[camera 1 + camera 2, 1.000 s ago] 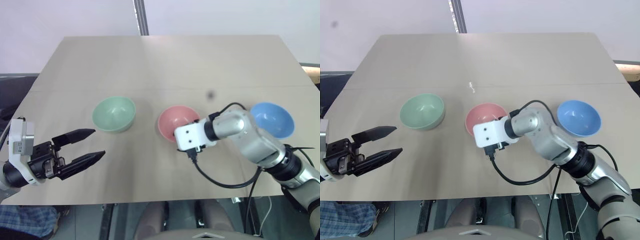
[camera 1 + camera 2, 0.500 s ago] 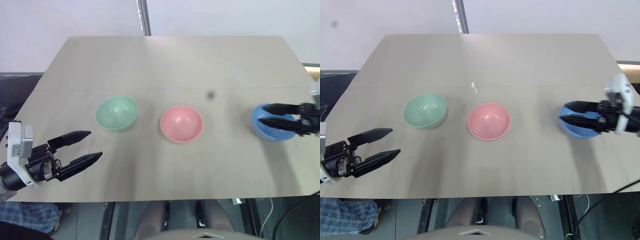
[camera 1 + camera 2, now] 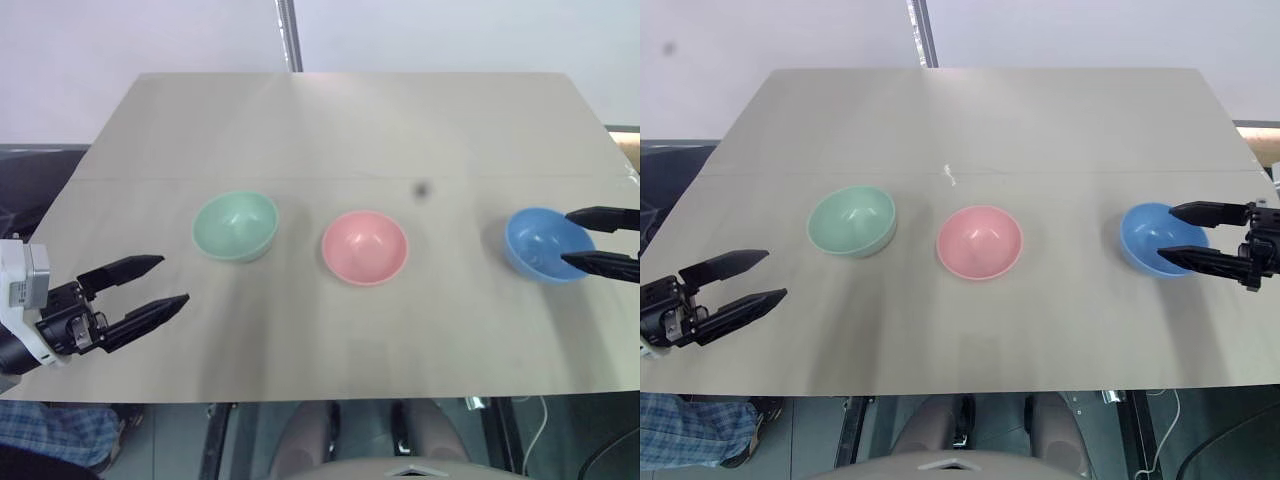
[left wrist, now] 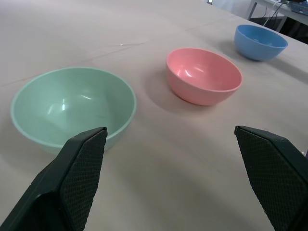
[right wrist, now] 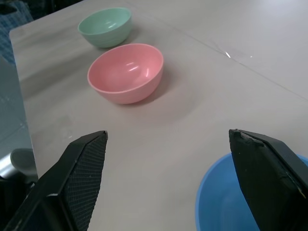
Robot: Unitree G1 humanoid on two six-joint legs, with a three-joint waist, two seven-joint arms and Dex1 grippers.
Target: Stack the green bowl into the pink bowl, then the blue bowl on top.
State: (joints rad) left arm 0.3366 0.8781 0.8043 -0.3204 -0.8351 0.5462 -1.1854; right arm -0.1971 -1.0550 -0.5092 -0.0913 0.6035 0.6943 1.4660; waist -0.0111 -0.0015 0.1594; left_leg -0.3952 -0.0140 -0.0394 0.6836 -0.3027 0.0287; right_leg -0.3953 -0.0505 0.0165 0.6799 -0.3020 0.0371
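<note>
Here you see the round mint-green plastic bowl, the salmon-pink plastic bowl and the sky-blue plastic bowl in a separate row on the tan table. Your left gripper hangs spread wide and empty near the green bowl. Your right gripper stands wide too, gripping nothing, one finger over the blue bowl's rim.

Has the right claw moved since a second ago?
Yes. It left the pink bowl and swung right to the blue bowl; right claw now open.

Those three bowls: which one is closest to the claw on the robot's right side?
The blue bowl. The open right gripper is at its rim; the pink bowl and green bowl sit farther away.
</note>
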